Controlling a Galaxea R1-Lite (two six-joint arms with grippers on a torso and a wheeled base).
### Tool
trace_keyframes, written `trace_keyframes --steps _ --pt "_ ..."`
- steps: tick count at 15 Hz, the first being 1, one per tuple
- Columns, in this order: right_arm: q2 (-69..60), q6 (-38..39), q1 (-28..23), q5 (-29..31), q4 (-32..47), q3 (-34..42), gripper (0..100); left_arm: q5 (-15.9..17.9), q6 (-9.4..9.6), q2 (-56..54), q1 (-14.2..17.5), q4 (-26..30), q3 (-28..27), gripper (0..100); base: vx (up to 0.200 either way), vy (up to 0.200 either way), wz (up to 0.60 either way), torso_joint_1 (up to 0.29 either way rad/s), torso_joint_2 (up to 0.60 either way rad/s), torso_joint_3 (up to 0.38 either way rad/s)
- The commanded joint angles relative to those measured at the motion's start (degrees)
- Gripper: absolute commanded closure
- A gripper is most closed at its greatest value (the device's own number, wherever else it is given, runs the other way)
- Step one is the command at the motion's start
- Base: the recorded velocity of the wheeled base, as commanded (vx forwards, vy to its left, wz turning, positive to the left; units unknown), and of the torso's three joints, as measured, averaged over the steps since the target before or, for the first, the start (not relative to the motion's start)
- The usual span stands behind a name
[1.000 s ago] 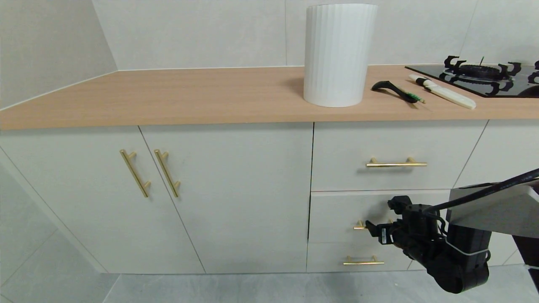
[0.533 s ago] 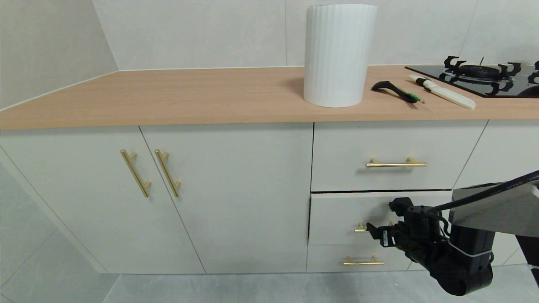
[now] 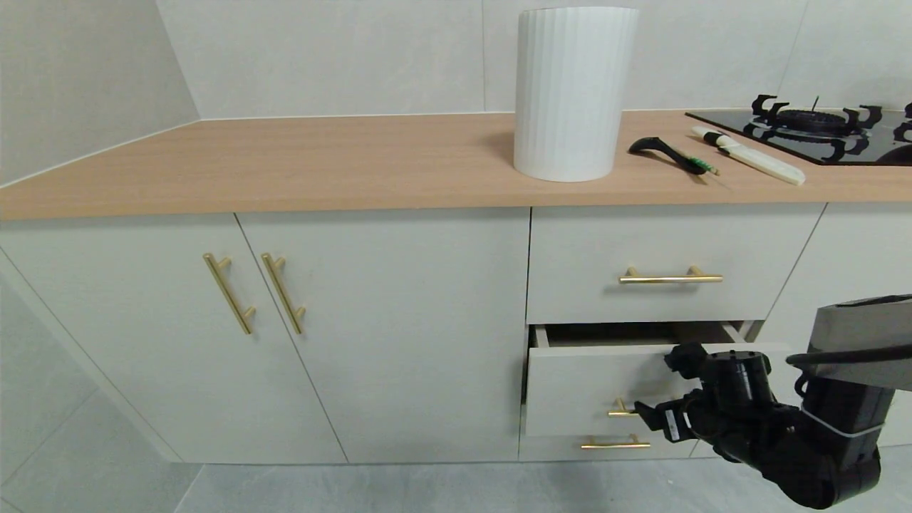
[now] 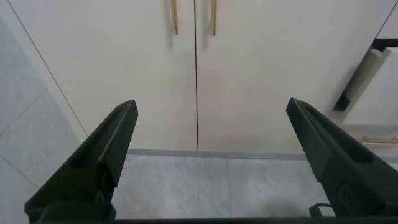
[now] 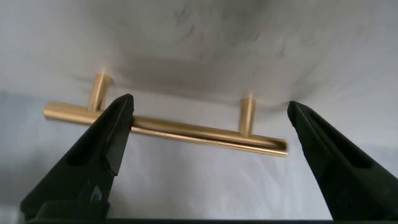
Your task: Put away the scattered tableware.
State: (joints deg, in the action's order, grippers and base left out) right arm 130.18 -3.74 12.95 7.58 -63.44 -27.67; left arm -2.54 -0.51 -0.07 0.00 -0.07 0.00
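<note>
Middle drawer (image 3: pixel 591 381) partly open. Right gripper (image 3: pixel 652 417), spread wide and clamping nothing, sits at its handle (image 3: pixel 620 411). Left gripper (image 4: pixel 208 134) hangs open, empty. Spoon (image 3: pixel 666 152) and knife (image 3: pixel 755 160) lie on the table (image 3: pixel 320 160). Likely next: widen the drawer, then fetch them.

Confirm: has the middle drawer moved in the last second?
Yes. The middle drawer slid outward from under the top drawer, opening a dark gap between them.
</note>
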Motion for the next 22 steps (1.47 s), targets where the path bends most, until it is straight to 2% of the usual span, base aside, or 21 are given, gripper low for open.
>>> trace_keyframes --steps 1,3,4,6,11,15,16,19,22 --pt "-12.3 -0.9 0.4 -0.6 10.4 1.1 0 0.0 -0.02 0.1 0.0 0.0 0.0 0 0.0 0.0 0.0 0.0 0.0 0.0" --pt "-22.9 -1.3 1.3 -2.4 23.4 0.3 0 0.0 -0.02 0.1 0.0 0.0 0.0 0 0.0 0.0 0.0 0.0 0.0 0.0" --pt "-30.3 -1.2 2.3 -3.8 32.7 -1.7 0 0.0 -0.02 0.1 0.0 0.0 0.0 0 0.0 0.0 0.0 0.0 0.0 0.0" --pt "-37.2 -0.7 3.6 -3.9 39.1 -4.0 0 0.0 -0.02 0.1 0.0 0.0 0.0 0 0.0 0.0 0.0 0.0 0.0 0.0" --pt "-40.4 5.4 6.0 -1.4 37.3 -5.9 0 0.0 -0.02 0.1 0.0 0.0 0.0 0 0.0 0.0 0.0 0.0 0.0 0.0" --pt "-31.2 6.6 6.9 2.0 30.8 -5.4 0 0.0 -0.02 0.1 0.0 0.0 0.0 0 0.0 0.0 0.0 0.0 0.0 0.0" --pt "-26.4 9.0 7.0 4.7 25.4 -5.5 0 0.0 -0.02 0.1 0.0 0.0 0.0 0 0.0 0.0 0.0 0.0 0.0 0.0" --pt "-18.6 10.0 7.0 5.7 16.2 -4.9 0 0.0 -0.02 0.1 0.0 0.0 0.0 0 0.0 0.0 0.0 0.0 0.0 0.0" --pt "-14.7 10.4 7.1 6.8 14.7 -4.9 0 0.0 -0.02 0.1 0.0 0.0 0.0 0 0.0 0.0 0.0 0.0 0.0 0.0"
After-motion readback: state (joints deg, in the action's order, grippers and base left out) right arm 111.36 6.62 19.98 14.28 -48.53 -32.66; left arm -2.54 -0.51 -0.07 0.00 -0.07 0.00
